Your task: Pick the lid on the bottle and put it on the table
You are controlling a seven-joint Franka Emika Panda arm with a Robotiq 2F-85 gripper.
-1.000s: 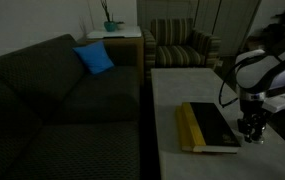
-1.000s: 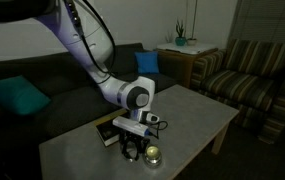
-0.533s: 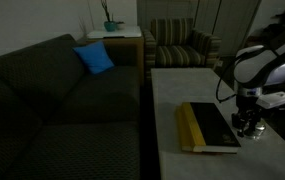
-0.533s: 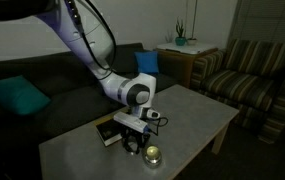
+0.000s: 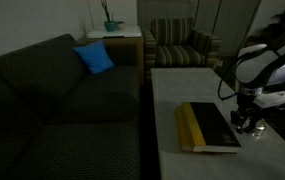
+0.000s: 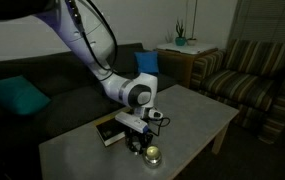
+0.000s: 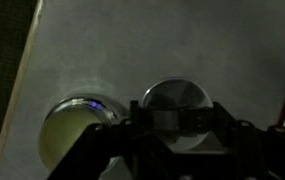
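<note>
In the wrist view my gripper (image 7: pixel 177 118) is shut on the lid (image 7: pixel 177 100), a small round silvery disc held between the two fingers. The bottle (image 7: pixel 70 135) stands to the lid's left on the pale table (image 7: pixel 132 50), its round top uncovered and yellowish inside. In an exterior view the gripper (image 6: pixel 137 142) hangs just above the table beside the small glassy bottle (image 6: pixel 153 153). In an exterior view the gripper (image 5: pixel 247 124) is next to the book; the bottle is not clear there.
A black book with a yellow spine (image 5: pixel 207 126) lies on the table (image 5: pixel 182 85) right beside the gripper; it also shows in an exterior view (image 6: pixel 110 130). A dark sofa (image 5: pixel 52 100) runs along the table. A striped armchair (image 6: pixel 247 70) stands beyond the far end.
The gripper has risen slightly and shifted off the bottle, with the lid between its fingers. The bottle and book have not moved.
</note>
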